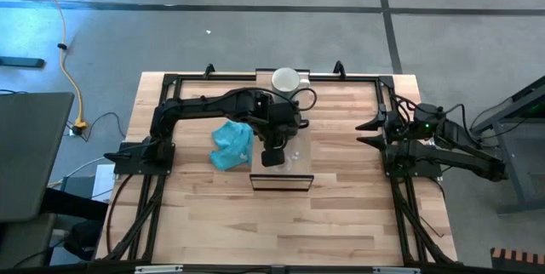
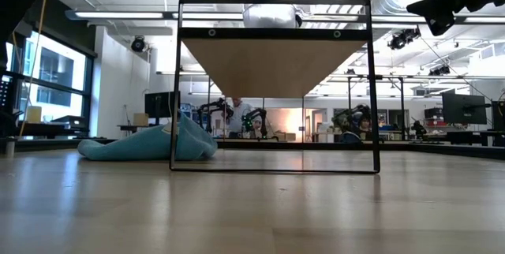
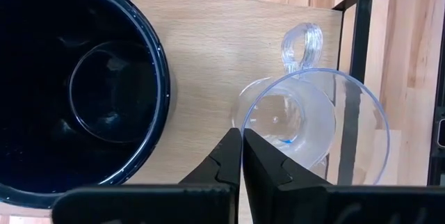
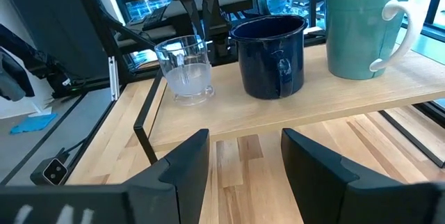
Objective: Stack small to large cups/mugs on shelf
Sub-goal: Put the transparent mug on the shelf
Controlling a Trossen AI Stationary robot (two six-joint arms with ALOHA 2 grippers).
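Here, my rig over the shelf:
Left gripper (image 3: 241, 156): fingers pressed together, empty, above the shelf (image 3: 201, 57) beside the glass cup (image 3: 313, 123).
Cups: I see the glass cup at one end, black mug (image 4: 270, 56) mid-shelf, teal mug (image 4: 365, 26) at the far end.
Right gripper (image 4: 245, 156): jaws apart, waiting at the table (image 1: 341, 214)'s right edge.

My bench w/ slatted wood top (image 1: 341, 214) holds a crumpled teal cloth (image 1: 232, 145), lying just left of the centre. Off my table's left side: yellow cable (image 1: 70, 70) across grey floor (image 1: 255, 36), dark monitor (image 1: 30, 151). Low cam: lab room behind, ceiling strip lights (image 2: 118, 16), person (image 2: 235, 116) at desks.
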